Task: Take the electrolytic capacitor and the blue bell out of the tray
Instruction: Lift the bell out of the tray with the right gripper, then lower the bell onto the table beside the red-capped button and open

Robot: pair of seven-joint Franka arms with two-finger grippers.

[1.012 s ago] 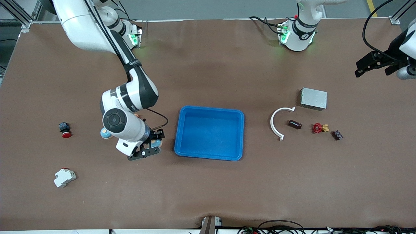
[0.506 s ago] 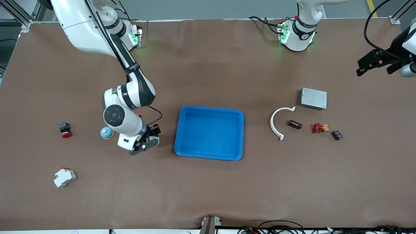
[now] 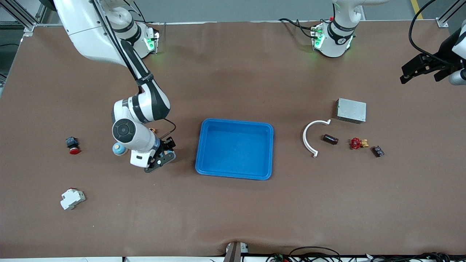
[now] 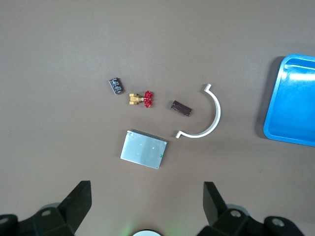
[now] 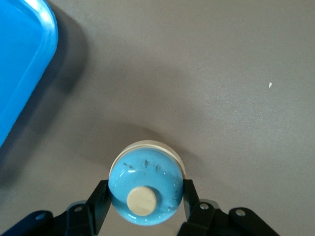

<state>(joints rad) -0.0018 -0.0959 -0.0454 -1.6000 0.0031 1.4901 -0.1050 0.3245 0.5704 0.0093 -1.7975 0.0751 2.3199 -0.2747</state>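
Observation:
A blue bell with a cream button is clamped between the fingers of my right gripper, just above the brown table and beside the blue tray. In the front view this gripper hangs at the tray's end nearest the right arm. Another blue bell sits on the table, partly covered by the right arm. The capacitor, a dark brown cylinder, lies toward the left arm's end, also seen as the capacitor. My left gripper hangs open and empty, high over that end of the table; its jaws stand wide.
Next to the capacitor lie a white curved bracket, a grey metal box, a red-handled valve and a small black part. A red push button and a white breaker lie at the right arm's end.
My right gripper has carried the bell a little away from the tray, toward the right arm's end. The left gripper has edged slightly toward the robots' side.

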